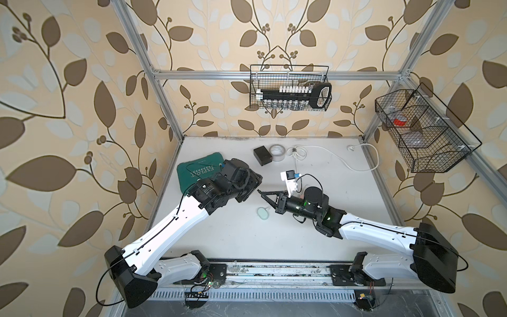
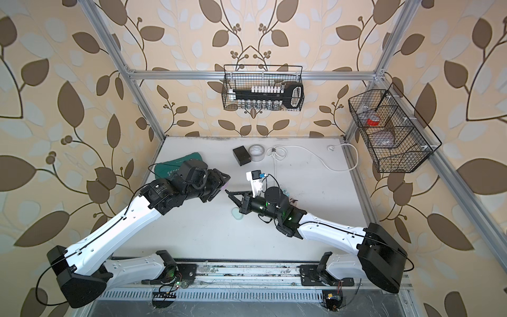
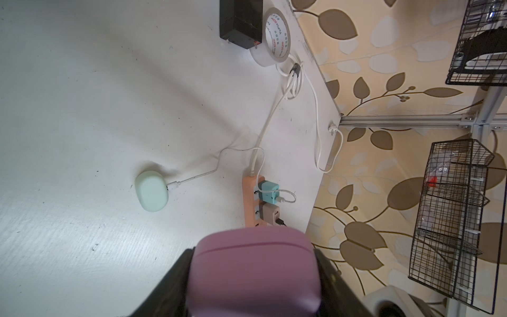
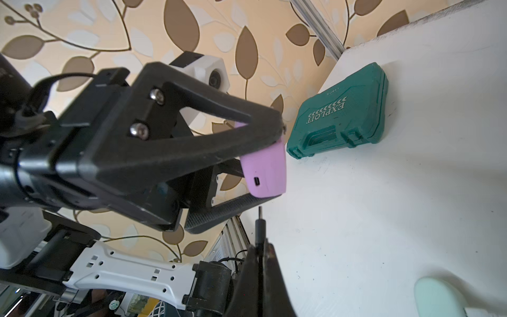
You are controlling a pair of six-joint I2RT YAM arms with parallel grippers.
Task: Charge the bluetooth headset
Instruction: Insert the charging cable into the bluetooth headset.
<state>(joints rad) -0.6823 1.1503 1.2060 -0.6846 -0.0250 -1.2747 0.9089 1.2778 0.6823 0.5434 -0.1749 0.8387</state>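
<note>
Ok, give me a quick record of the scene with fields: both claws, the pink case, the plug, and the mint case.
left claw: shut on pink case, lifted
right claw: shut on black plug
port: on pink case, facing plug, not yet joined
mint case: on table, white cable plugged in

Bright diffuse light, soft shadows, warped blurry edges.

left jaws clamp pink case [image 4: 267, 170]; black plug [image 4: 259, 227] near its port [image 4: 257, 181], apart
</note>
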